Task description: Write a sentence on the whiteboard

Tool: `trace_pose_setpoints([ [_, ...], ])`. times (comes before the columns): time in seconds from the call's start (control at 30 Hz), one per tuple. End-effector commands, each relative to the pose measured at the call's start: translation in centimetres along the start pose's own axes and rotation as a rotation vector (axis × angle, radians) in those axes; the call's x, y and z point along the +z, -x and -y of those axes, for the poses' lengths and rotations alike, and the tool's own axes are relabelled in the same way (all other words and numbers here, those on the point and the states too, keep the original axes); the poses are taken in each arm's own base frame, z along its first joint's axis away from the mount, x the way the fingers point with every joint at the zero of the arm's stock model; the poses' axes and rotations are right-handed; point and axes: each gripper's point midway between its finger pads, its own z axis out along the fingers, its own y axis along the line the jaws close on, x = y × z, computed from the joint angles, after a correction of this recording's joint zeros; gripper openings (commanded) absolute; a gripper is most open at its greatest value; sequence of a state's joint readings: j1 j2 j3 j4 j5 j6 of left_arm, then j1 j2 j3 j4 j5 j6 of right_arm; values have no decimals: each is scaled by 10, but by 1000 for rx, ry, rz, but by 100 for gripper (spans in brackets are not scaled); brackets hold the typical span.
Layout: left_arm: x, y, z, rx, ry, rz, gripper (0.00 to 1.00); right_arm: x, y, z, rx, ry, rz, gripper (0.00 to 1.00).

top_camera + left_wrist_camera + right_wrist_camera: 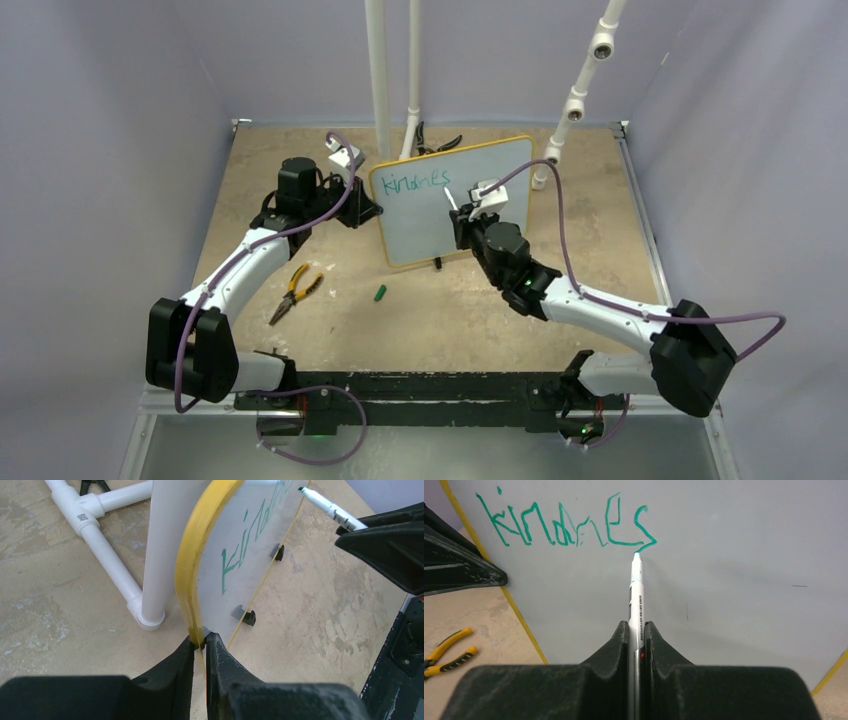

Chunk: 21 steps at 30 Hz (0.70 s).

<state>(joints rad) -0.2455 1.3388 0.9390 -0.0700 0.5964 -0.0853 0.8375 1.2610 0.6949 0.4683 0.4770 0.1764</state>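
The whiteboard [455,215] with its yellow frame stands upright mid-table. Teal lettering, the sentence [417,183], reads "kindnes" across its top left; it is also seen close in the right wrist view [569,522]. My left gripper [362,207] is shut on the whiteboard's left edge [192,580], its jaws pinching the yellow frame [201,639]. My right gripper [637,625] is shut on a white marker pen [636,592], whose teal tip touches the end of the last "s". In the top view the right gripper [462,222] sits in front of the board's middle.
White PVC pipes [380,80] rise behind the board, with a pipe base on the table [107,555]. Yellow-handled pliers [293,290] and a small green cap [380,293] lie in front of the board. Black pliers [435,145] lie behind it.
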Motion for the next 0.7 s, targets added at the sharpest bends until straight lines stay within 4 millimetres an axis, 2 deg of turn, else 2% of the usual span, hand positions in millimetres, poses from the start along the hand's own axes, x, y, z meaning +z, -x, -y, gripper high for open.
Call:
trace_pose_setpoints([
  [0.0, 1, 16, -12, 46, 60, 39, 0, -16, 43, 1, 63, 14, 122, 0],
  [0.33, 1, 15, -13, 49, 63, 38, 0, -6, 58, 6, 38, -44, 143, 0],
  [0.67, 1, 15, -13, 49, 63, 38, 0, 1, 64, 10, 34, -75, 166, 0],
])
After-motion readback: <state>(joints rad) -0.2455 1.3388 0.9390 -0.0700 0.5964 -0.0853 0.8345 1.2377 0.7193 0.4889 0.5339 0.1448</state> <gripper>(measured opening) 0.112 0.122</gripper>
